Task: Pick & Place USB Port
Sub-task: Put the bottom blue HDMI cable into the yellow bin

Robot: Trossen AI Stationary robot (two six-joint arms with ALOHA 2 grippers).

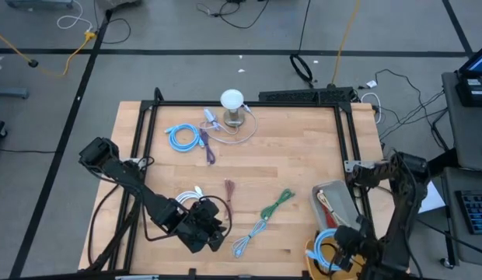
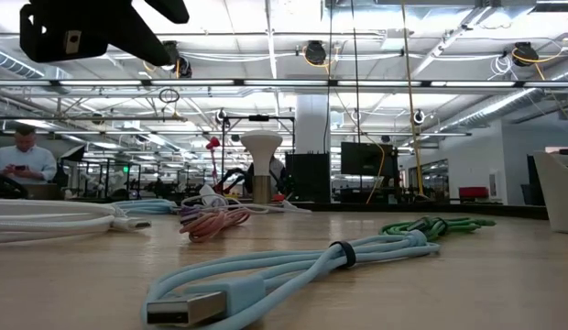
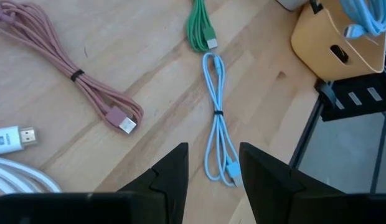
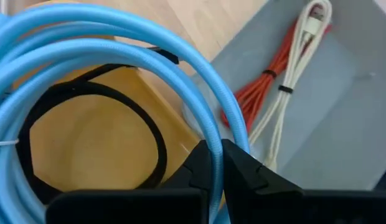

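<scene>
A bright blue cable coil (image 4: 118, 43) hangs over the yellow bin (image 4: 99, 143) at the table's near right corner, with my right gripper (image 4: 216, 163) shut on it; the high view shows the coil (image 1: 326, 250) there too. A black cable (image 4: 87, 93) lies inside that bin. My left gripper (image 3: 213, 168) stands open above the near middle of the table (image 1: 214, 237), holding nothing. Just ahead of its fingers a light-blue USB cable bundle (image 3: 218, 118) lies flat on the wood. My right gripper pinches one strand of the blue coil (image 4: 208, 134) between its two fingers, which come from above and point steeply down. The rest of the coil loops out ahead of the fingers above the yellow bin. Whether it touches the bin I cannot tell.
A grey bin (image 1: 338, 204) with orange and white cables (image 4: 274, 81) stands just beyond the yellow one. Green (image 3: 202, 28), pink (image 3: 75, 74) and white (image 3: 12, 138) cables lie near my left gripper. At the far side stand a white-topped object (image 1: 233, 105), another blue coil (image 1: 181, 138) and a purple cable (image 1: 207, 148).
</scene>
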